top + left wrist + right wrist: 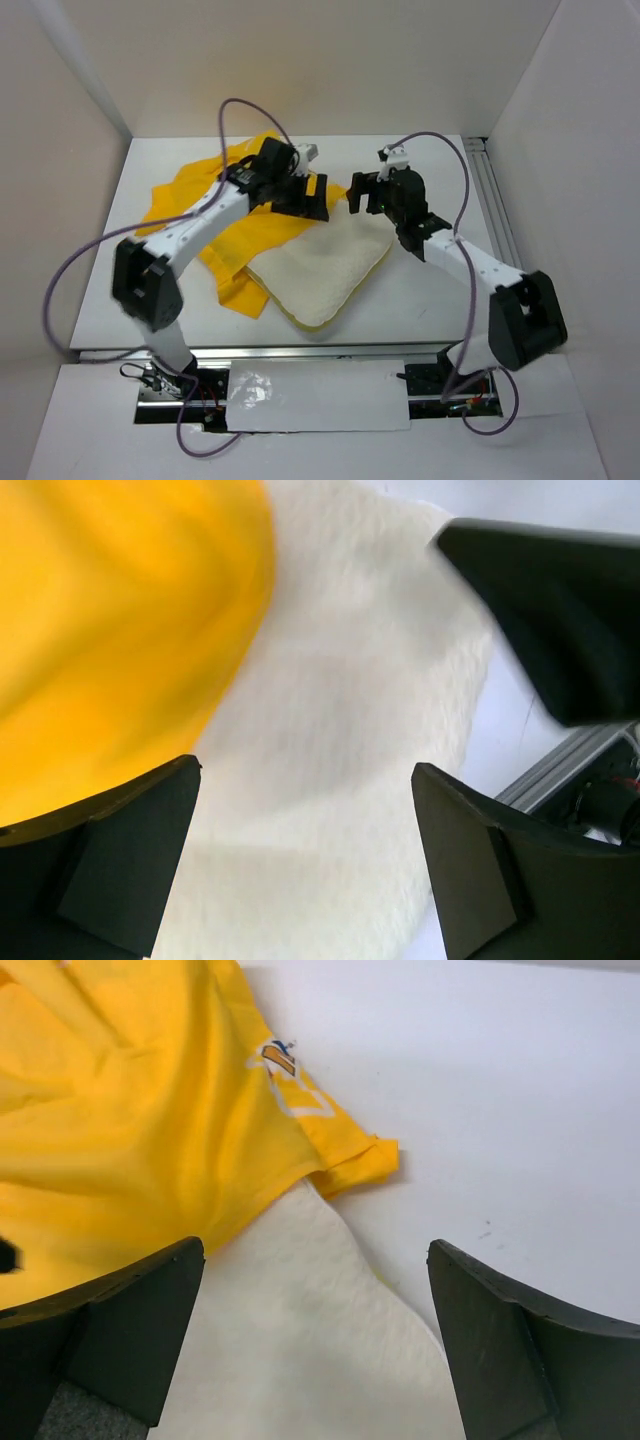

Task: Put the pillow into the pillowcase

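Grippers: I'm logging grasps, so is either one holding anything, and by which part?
Nothing is held: the left gripper and right gripper both stand open over the pillow and pillowcase.

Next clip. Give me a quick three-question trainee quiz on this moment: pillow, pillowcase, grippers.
1. True or false: the right gripper is shut on the pillow.
2. Most of the pillow is: A) hidden inside the pillowcase; B) in plain view; C) lifted up by both grippers.
3. Fill in: the left gripper is above the pillow with its jaws ____.

Key: 1 false, it is open and holds nothing; 2 B; 3 open.
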Controlling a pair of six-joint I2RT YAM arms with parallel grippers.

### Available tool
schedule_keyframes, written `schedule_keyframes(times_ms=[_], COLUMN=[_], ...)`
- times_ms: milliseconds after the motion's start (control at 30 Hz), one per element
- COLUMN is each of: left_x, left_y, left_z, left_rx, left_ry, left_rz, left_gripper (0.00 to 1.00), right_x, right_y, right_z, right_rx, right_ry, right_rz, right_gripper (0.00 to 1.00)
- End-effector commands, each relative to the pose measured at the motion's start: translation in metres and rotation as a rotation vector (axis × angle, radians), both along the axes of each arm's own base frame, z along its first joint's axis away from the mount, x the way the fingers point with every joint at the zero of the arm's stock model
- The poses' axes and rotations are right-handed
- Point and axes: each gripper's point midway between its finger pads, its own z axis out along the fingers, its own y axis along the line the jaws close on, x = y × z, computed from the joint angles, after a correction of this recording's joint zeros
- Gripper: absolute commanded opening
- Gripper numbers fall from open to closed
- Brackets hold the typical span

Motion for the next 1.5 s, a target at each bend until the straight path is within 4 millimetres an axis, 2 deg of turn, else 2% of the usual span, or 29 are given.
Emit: schedule_keyframes(times_ms=[0, 33, 67, 100, 133, 167, 200, 233, 267, 300, 333, 367, 400, 433, 500, 533, 567, 633, 700, 733, 800, 900, 1000, 1067, 1100, 1133, 1233, 1267, 1467], left_x=[-0.036, -0.042, -0.057, -0.066, -0.084, -0.096, -0.109, -0.127, -0.138, -0.146, -0.160, -0.169, -0.174, -0.182, -0.187, -0.184, -0.189, -0.183, -0.184, -0.186, -0.181, -0.178, -0.182, -0.179, -0.179, -0.169, -0.163, -0.160, -0.139], left_y=[0.050, 0.069, 0.091, 0.109, 0.134, 0.148, 0.162, 0.169, 0.177, 0.179, 0.187, 0.188, 0.191, 0.199, 0.203, 0.203, 0.203, 0.202, 0.212, 0.215, 0.205, 0.204, 0.211, 0.212, 0.214, 0.213, 0.215, 0.220, 0.220], left_z=[0.058, 0.061, 0.084, 0.076, 0.042, 0.031, 0.029, -0.003, -0.007, -0.025, -0.044, -0.053, -0.059, -0.067, -0.071, -0.067, -0.074, -0.072, -0.080, -0.083, -0.083, -0.097, -0.111, -0.114, -0.118, -0.115, -0.123, -0.125, -0.134], left_rx=[-0.013, 0.007, -0.022, -0.002, 0.069, 0.085, 0.072, 0.097, 0.080, 0.097, 0.096, 0.094, 0.083, 0.082, 0.067, 0.045, 0.031, -0.002, 0.048, 0.063, 0.028, 0.038, 0.077, 0.071, 0.073, 0.055, 0.073, 0.090, 0.125], left_ry=[-0.162, -0.184, -0.235, -0.219, -0.135, -0.107, -0.102, -0.019, -0.010, 0.036, 0.076, 0.106, 0.125, 0.138, 0.141, 0.123, 0.150, 0.137, 0.139, 0.149, 0.148, 0.167, 0.203, 0.198, 0.190, 0.162, 0.142, 0.132, 0.112], left_rz=[0.180, 0.275, 0.348, 0.418, 0.525, 0.578, 0.630, 0.672, 0.702, 0.710, 0.755, 0.759, 0.784, 0.810, 0.833, 0.842, 0.863, 0.872, 0.901, 0.918, 0.874, 0.867, 0.900, 0.909, 0.914, 0.914, 0.907, 0.917, 0.909], left_gripper=[1.00, 1.00, 1.00, 1.00, 1.00, 1.00, 1.00, 1.00, 1.00, 1.00, 1.00, 1.00, 1.00, 1.00, 1.00, 1.00, 1.00, 1.00, 1.00, 1.00, 1.00, 1.00, 1.00, 1.00, 1.00, 1.00, 1.00, 1.00, 1.00], right_x=[-0.040, -0.051, -0.059, -0.075, -0.084, -0.102, -0.116, -0.131, -0.159, -0.177, -0.185, -0.216, -0.225, -0.230, -0.244, -0.243, -0.242, -0.240, -0.237, -0.236, -0.237, -0.240, -0.232, -0.229, -0.220, -0.217, -0.210, -0.209, -0.211], right_y=[-0.015, -0.006, -0.001, 0.006, 0.015, 0.039, 0.052, 0.066, 0.096, 0.110, 0.117, 0.141, 0.147, 0.151, 0.168, 0.168, 0.173, 0.178, 0.179, 0.180, 0.186, 0.193, 0.189, 0.187, 0.186, 0.184, 0.184, 0.187, 0.196], right_z=[0.028, 0.032, 0.039, 0.041, 0.040, 0.048, 0.043, 0.037, 0.029, 0.027, 0.016, 0.010, 0.002, -0.015, -0.019, -0.030, -0.026, -0.036, -0.042, -0.052, -0.056, -0.071, -0.088, -0.103, -0.103, -0.103, -0.104, -0.096, -0.071], right_rx=[-0.119, -0.120, -0.131, -0.143, -0.163, -0.169, -0.185, -0.213, -0.241, -0.256, -0.319, -0.354, -0.391, -0.454, -0.452, -0.472, -0.445, -0.450, -0.468, -0.489, -0.495, -0.510, -0.552, -0.565, -0.540, -0.525, -0.481, -0.460, -0.385], right_ry=[0.028, 0.027, 0.021, 0.043, 0.058, 0.054, 0.070, 0.090, 0.096, 0.093, 0.090, 0.076, 0.083, 0.112, 0.129, 0.150, 0.143, 0.147, 0.143, 0.159, 0.159, 0.177, 0.202, 0.242, 0.260, 0.274, 0.314, 0.295, 0.255], right_rz=[-0.041, -0.011, 0.015, 0.076, 0.126, 0.220, 0.286, 0.352, 0.467, 0.518, 0.514, 0.595, 0.609, 0.603, 0.624, 0.611, 0.605, 0.605, 0.600, 0.601, 0.628, 0.660, 0.632, 0.638, 0.602, 0.595, 0.584, 0.584, 0.633], right_gripper=[1.00, 1.00, 1.00, 1.00, 1.00, 1.00, 1.00, 1.00, 1.00, 1.00, 1.00, 1.00, 1.00, 1.00, 1.00, 1.00, 1.00, 1.00, 1.00, 1.00, 1.00, 1.00, 0.98, 0.88, 0.82, 0.60, 0.16, 0.00, 0.00])
